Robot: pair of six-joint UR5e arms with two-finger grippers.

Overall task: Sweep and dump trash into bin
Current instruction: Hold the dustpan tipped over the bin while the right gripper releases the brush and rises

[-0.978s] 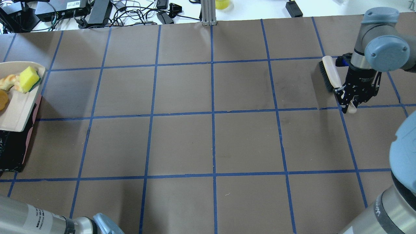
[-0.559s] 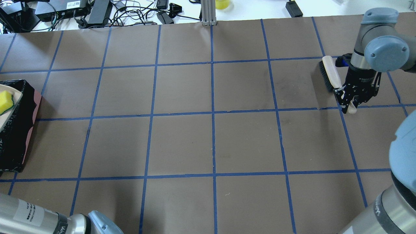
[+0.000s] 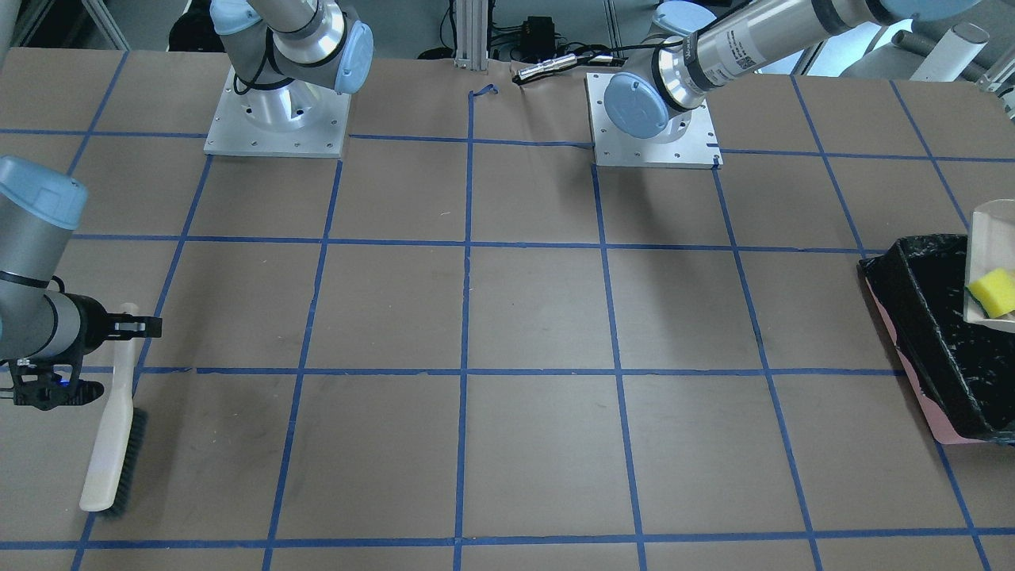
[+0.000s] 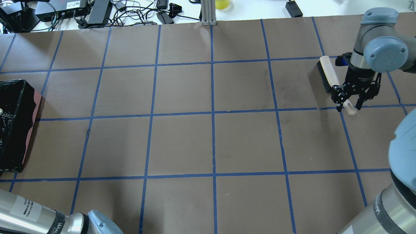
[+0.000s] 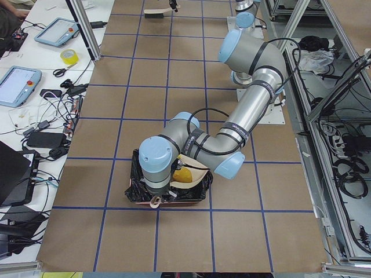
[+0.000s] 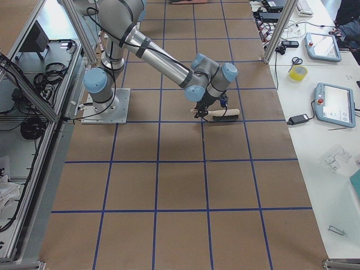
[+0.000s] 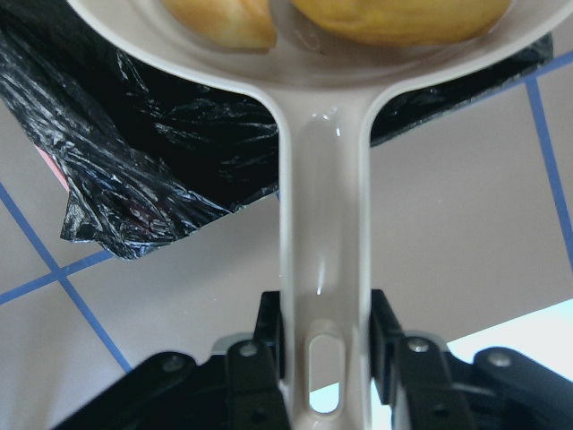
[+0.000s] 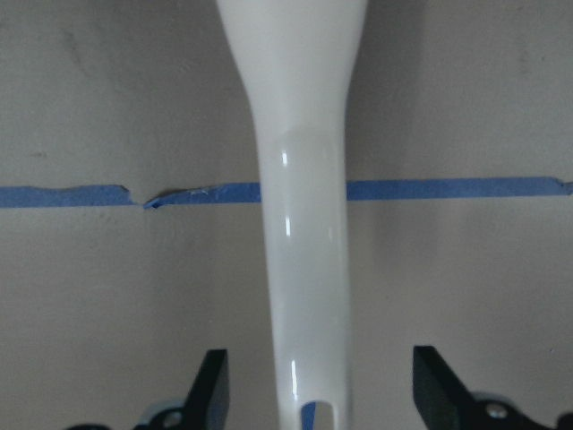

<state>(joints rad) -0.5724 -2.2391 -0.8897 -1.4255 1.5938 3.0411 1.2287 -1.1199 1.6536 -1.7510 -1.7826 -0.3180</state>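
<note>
Held pan (image 7: 322, 224) by its handle in tight left jaws, over the bin (image 3: 912, 309); bore the trash (image 7: 394, 13) in it (sponge (image 3: 993, 292) showing). Stood right jaws spread wide around the brush (image 4: 328, 73) handle, untouching, on tabletop (image 4: 182, 143) far from bin.

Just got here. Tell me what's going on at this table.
The left claw is shut on the handle of the beige dustpan, holding it over the black-lined bin. The yellow sponge, golden lump and tan pastry piece are in the pan, not yet dumped. At the table's other end, the right claw stands open around the brush handle, its fingers clear of it, and the brush lies on the table.
</note>
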